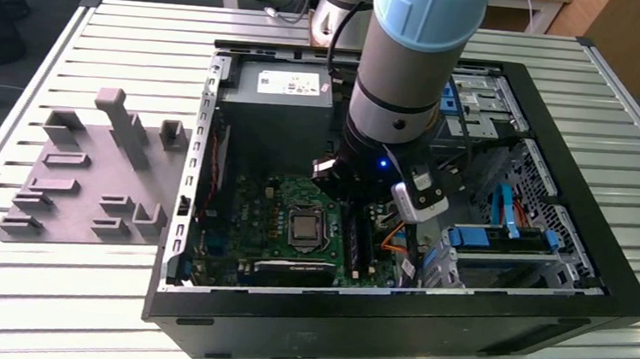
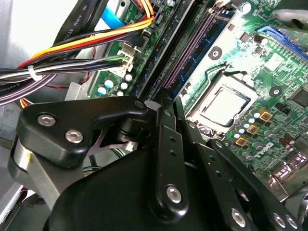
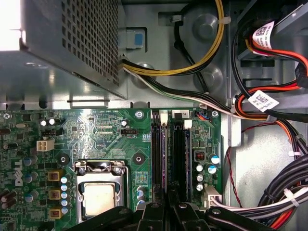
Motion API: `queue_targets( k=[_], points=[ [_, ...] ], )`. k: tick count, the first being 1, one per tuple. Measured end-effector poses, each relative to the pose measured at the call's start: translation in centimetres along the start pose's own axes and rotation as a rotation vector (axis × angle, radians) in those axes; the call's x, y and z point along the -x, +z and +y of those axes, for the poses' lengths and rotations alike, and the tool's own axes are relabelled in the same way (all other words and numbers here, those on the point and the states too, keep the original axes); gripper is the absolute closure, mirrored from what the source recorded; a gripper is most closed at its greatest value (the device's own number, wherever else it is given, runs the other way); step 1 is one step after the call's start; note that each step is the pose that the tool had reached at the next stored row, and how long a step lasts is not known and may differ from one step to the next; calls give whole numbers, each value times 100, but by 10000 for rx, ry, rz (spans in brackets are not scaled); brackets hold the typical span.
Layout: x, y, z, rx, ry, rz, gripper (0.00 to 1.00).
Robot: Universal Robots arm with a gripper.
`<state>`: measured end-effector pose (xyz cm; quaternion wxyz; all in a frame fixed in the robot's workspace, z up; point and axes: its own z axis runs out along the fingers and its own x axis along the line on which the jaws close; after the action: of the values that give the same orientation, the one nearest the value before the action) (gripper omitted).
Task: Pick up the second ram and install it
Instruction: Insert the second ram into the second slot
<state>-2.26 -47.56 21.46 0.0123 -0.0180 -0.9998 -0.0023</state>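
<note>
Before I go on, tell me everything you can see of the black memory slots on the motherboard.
The two long black plastic memory slots lie flat, side by side and parallel, on the green motherboard, between the silver processor socket and the board's edge. Each carries a white end clip. The black pincer hangs over their other end. Whether a stick sits in either is unclear.

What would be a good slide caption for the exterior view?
A robot arm's gripper reaches down into an open computer case, above the green motherboard, beside a grey holder tray.
</note>
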Motion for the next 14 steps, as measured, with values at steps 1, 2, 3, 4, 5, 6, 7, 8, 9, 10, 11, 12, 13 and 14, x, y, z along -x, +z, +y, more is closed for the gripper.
queue_targets(
  k=[1, 2, 3, 4, 5, 6, 7, 8, 9, 10, 11, 12, 13, 14],
  points=[
    [0, 0, 0, 0, 0, 0, 86],
    [0, 0, 0, 0, 0, 0, 86],
    [0, 0, 0, 0, 0, 0, 86],
    [0, 1, 0, 0, 0, 0, 86],
    [0, 1, 0, 0, 0, 0, 86],
    [0, 1, 0, 0, 0, 0, 86],
    [0, 1, 0, 0, 0, 0, 86],
    [0, 1, 0, 0, -2, 0, 86],
    [0, 1, 0, 0, -11, 0, 86],
    [3, 1, 0, -1, -37, 0, 86],
    [7, 1, 0, -1, -67, 3, 86],
    [12, 1, 0, -2, -93, 6, 86],
    [15, 1, 0, -2, -106, 7, 86],
    [17, 1, 0, -2, -109, 9, 86]
  ],
)
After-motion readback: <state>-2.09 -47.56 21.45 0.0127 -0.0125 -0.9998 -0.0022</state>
